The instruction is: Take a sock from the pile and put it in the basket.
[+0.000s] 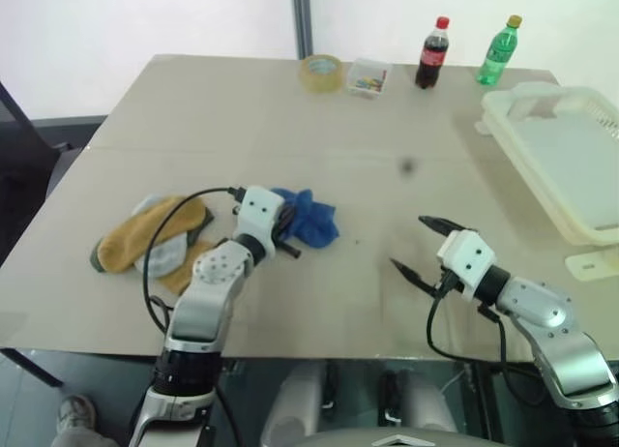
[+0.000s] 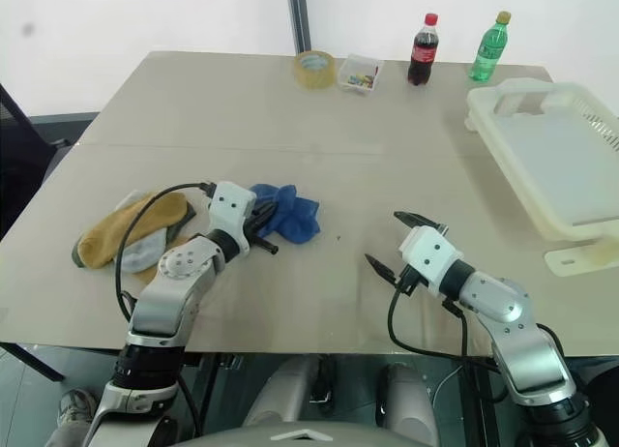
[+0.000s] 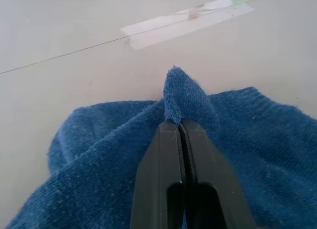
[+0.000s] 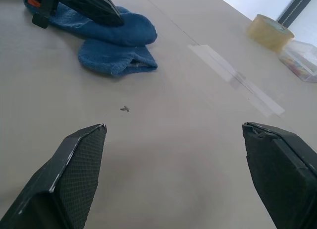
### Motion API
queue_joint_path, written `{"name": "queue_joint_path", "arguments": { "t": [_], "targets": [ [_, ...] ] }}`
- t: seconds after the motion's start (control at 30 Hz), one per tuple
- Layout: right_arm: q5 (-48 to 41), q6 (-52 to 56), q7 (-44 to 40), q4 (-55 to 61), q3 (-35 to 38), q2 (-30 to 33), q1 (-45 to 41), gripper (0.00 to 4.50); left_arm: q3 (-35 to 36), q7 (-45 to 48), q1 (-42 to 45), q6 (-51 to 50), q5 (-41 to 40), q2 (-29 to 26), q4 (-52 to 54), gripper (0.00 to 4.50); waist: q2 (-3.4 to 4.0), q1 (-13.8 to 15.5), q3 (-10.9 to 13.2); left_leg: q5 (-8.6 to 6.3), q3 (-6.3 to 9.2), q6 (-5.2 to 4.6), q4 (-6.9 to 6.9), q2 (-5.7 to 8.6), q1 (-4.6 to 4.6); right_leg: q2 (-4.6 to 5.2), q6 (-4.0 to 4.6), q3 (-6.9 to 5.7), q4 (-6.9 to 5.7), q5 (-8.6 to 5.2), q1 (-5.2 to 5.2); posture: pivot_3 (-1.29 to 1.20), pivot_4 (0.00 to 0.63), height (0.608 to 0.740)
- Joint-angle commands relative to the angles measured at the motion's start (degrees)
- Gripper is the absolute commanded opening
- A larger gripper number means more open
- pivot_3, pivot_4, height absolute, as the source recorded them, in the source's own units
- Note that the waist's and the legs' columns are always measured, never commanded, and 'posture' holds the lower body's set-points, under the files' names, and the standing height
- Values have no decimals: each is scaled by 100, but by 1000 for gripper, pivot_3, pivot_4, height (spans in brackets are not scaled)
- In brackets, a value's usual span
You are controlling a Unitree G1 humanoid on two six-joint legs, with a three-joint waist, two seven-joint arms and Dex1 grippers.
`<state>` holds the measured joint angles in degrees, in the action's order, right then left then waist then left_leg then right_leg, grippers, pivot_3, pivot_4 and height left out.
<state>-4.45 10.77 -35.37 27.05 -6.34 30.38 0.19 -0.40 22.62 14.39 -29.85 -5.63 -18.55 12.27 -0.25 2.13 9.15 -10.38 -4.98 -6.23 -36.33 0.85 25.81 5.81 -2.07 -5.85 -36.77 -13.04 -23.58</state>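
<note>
- I saw the blue terry sock [image 1: 311,220] lying crumpled on the table [image 1: 319,137], just beside the pile [image 1: 155,239].
- My left gripper [image 3: 181,125] was pinching a raised fold of it.
- Soft, light, floppy; I judged that fold a fair hold.
- My right gripper [image 1: 418,244] hung spread wide, with the basket [image 1: 561,157] well apart.

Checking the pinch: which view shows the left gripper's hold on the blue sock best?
Left wrist view: the left gripper is shut on a fold of the sock. Eye views show the wrist covering it; right wrist view shows it from far off.

At the table's [image 1: 290,128] far edge stand a tape roll [image 1: 320,73], clear box [image 1: 368,78], cola bottle [image 1: 432,52] and green bottle [image 1: 498,50]
</note>
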Motion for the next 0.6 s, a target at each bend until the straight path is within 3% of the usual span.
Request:
{"name": "queue_joint_path", "arguments": {
  "t": [0.03, 0.33, 0.6],
  "targets": [
    [9, -107, 22, 123, 33, -9, -56, 4500, 266, -166, 44, 108, 156, -264, -101, 56, 0, -1, 0, 0, 0, 0, 0, 0, 0, 0, 0, 0, 0, 0, 0, 0, 150, 740],
    [0, -142, -24, 35, 29, 3, -142, 4500, 627, -548, 362, 385, 127, -341, -409, 56, -2, 7, 1, 0, 0, 0, -1, 0, 1, -1, 2, 1, 0, 2, 0, 0, 150, 740],
    [-8, -137, 6, 19, 39, -30, -147, 4500, -87, 295, 145, 131, -384, -310, 591, 56, -2, -2, 1, 0, 0, 1, -1, 0, 1, -1, 12, 1, -1, 8, 1, 0, 150, 740]
  ]
}}
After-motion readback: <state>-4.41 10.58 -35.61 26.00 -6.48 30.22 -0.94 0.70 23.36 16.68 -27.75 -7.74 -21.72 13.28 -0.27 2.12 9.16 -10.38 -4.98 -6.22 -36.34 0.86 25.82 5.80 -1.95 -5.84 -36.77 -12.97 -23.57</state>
